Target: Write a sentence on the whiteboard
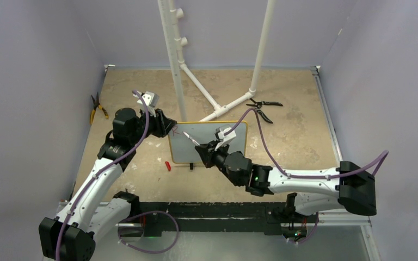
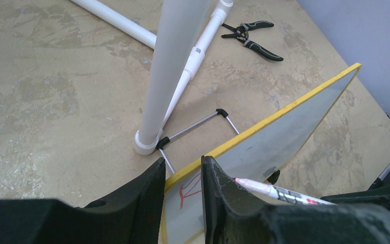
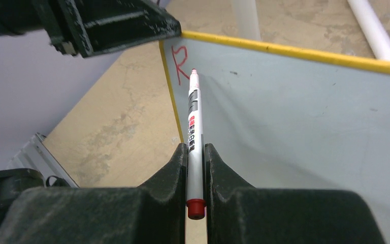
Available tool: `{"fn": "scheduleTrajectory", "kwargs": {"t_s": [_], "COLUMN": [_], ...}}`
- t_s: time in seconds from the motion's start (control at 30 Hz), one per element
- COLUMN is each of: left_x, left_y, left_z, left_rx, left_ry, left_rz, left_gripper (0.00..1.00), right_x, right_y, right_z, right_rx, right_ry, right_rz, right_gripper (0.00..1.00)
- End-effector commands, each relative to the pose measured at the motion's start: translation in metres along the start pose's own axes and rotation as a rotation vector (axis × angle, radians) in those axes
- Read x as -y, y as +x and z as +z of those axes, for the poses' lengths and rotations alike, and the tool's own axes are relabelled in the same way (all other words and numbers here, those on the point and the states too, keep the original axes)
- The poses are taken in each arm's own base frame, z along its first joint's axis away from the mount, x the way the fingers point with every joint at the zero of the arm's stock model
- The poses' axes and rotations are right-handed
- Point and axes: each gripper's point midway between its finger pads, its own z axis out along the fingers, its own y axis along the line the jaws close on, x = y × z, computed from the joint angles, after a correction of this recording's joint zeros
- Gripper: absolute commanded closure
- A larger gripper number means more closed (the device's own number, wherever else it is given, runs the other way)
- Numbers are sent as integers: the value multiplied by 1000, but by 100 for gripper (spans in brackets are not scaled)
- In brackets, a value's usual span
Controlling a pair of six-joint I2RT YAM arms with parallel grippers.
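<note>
Two arms meet over the table (image 1: 299,138) at the whiteboard (image 1: 184,151), which stands tilted mid-table by the pipes (image 1: 175,65). The left gripper (image 2: 182,165) pinches its top-left corner. The right gripper (image 3: 195,148) clamps a marker (image 3: 195,119), tip against the board beside a red R (image 3: 180,63). A red cap (image 1: 167,165) lies near the lower-left corner.

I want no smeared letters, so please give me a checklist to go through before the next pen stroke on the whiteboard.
1. Marker held straight between the right fingers: ok.
2. Left fingers clamped on the upper corner of the whiteboard: ok.
3. Red R legible: ok.
4. Tip uncovered and pointing beside the R: ok.
5. Tip really touching the board: cannot tell.
6. Blank surface beside the R for more letters: ok.
</note>
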Motion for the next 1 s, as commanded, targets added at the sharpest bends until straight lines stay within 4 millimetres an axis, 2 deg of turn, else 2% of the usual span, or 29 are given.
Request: {"fn": "scheduleTrajectory", "kwargs": {"t_s": [0.0,0.33,0.53,0.97], "left_x": [0,-1,-1,-1], "left_y": [4,4,5,6], "left_z": [0,1,2,2], "left_rx": [-5,-8,-11,-13], "left_ry": [4,0,2,3], "left_rz": [-6,-6,-7,-7], "left_gripper": [70,71,70,70], "right_x": [-7,-1,-5,-1], "right_y": [-30,-19,-18,-25], "right_z": [-7,-4,2,9], "right_rx": [83,46,44,75], "right_ry": [-27,3,1,18], "right_rz": [14,-1,-15,4], "right_gripper": [100,100,100,100]}}
